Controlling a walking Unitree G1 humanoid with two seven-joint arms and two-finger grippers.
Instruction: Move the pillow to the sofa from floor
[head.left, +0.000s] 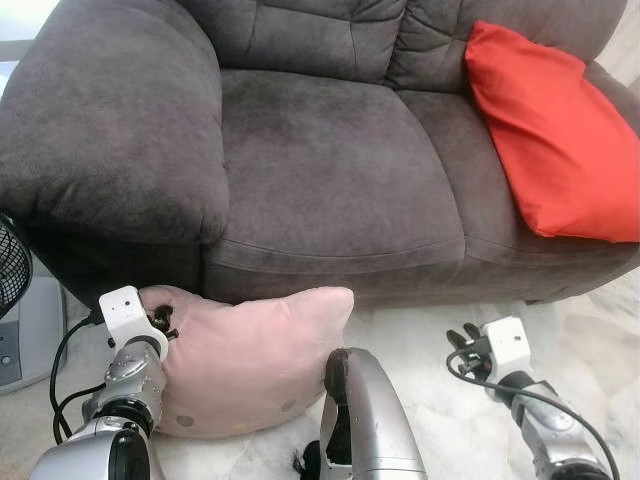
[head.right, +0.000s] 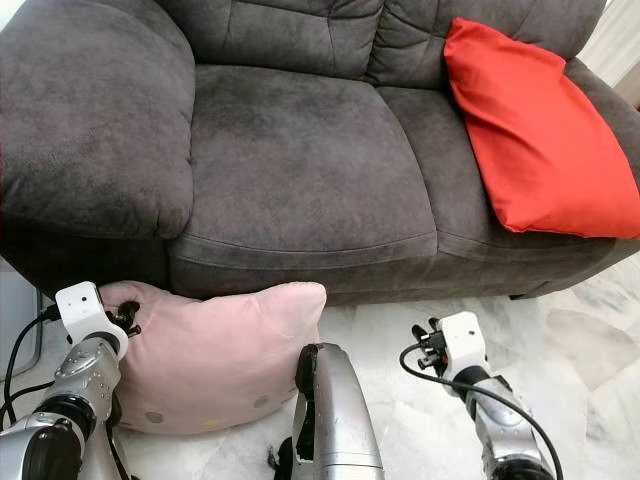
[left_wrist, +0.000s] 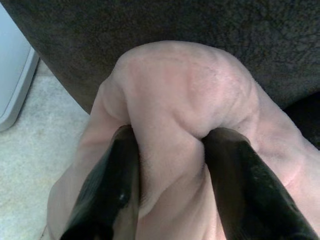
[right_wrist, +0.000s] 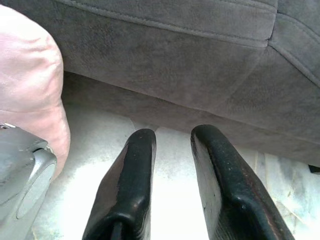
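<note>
on the floor, soft pink pillow (head.left: 250, 360)

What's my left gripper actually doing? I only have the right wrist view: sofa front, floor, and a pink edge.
Observer: The left gripper is shut on a bunched corner of the pink pillow.
Operator: Is the pillow off the floor?
Observer: I can't tell; it leans against the sofa front.
Operator: Room on the seat?
Observer: A red pillow occupies the seat's right end; the middle cushion is bare.
</note>
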